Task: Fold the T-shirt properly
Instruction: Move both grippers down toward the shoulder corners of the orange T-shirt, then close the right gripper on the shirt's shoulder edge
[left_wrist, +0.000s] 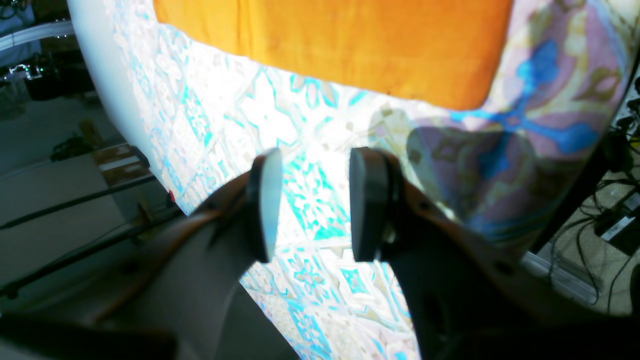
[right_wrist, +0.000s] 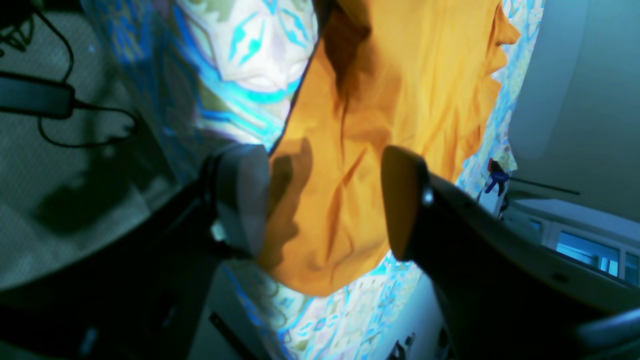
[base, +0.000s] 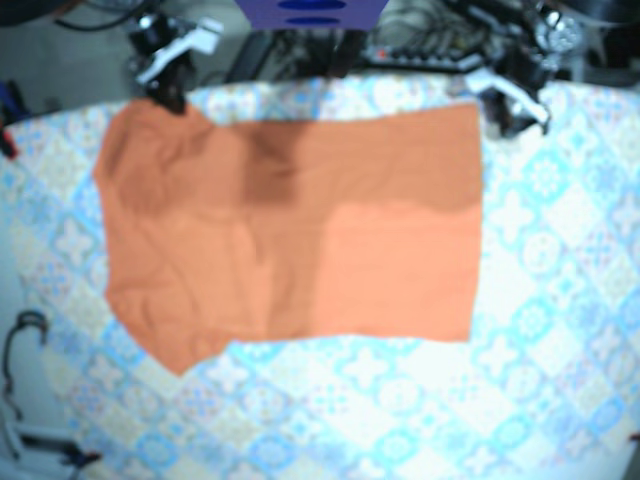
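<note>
While R end effector (right_wrist: 320, 200) hangs released over T-shirt (right_wrist: 400, 100), L end effector (left_wrist: 312, 205), also released, sits just off its edge.

I read the T-shirt (base: 290, 230) as plain orange with no print. A darker brownish band runs across its upper part in the base view. The tablecloth (base: 540, 300) under it has a white ground with cyan and light-blue tile motifs and pale beige bits. At the right of the left wrist view its shaded patch goes mauve with deep blue. Left gripper (left_wrist: 316, 200): black fingers, pale grey pad faces. Right gripper (right_wrist: 322, 200): dark shells, grey pad. Purple block (base: 310, 12) at top centre of the base view.
</note>
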